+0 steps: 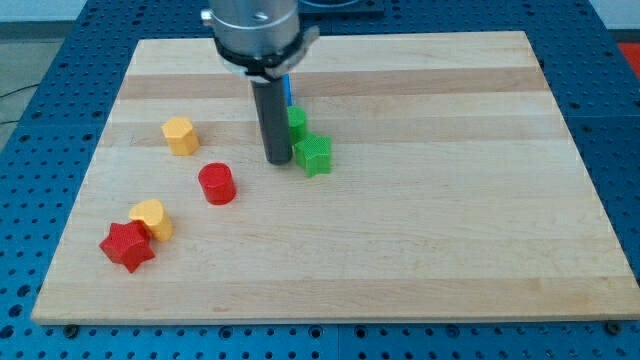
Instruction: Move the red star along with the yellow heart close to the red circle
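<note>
The red star point(126, 246) lies near the board's bottom left corner. The yellow heart point(152, 218) touches its upper right side. The red circle point(216, 184) stands up and to the right of them, a short gap away. My tip point(277, 160) is at the end of the dark rod, right of the red circle and just left of the green star point(313, 154). It is well away from the red star and the yellow heart.
A yellow hexagon-like block point(181, 135) sits above left of the red circle. A green block point(297, 122) and a blue block point(287, 90) are partly hidden behind the rod. The wooden board point(450, 220) lies on a blue perforated table.
</note>
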Available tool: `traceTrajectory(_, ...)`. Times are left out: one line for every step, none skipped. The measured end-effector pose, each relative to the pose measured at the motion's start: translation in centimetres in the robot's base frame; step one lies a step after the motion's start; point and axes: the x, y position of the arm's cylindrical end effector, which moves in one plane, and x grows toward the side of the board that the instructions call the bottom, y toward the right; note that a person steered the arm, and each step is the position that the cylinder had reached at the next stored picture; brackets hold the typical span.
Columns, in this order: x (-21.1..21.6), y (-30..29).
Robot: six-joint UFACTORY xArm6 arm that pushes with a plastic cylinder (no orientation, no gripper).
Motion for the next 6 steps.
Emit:
traceTrajectory(3.8,-1.5)
traceTrajectory(5.2,-6.4)
traceTrajectory(1.9,-10.0)
traceTrajectory(-1.1,-10.1)
traceTrajectory(9.9,-7.4)
traceTrajectory(17.3,-12.9)
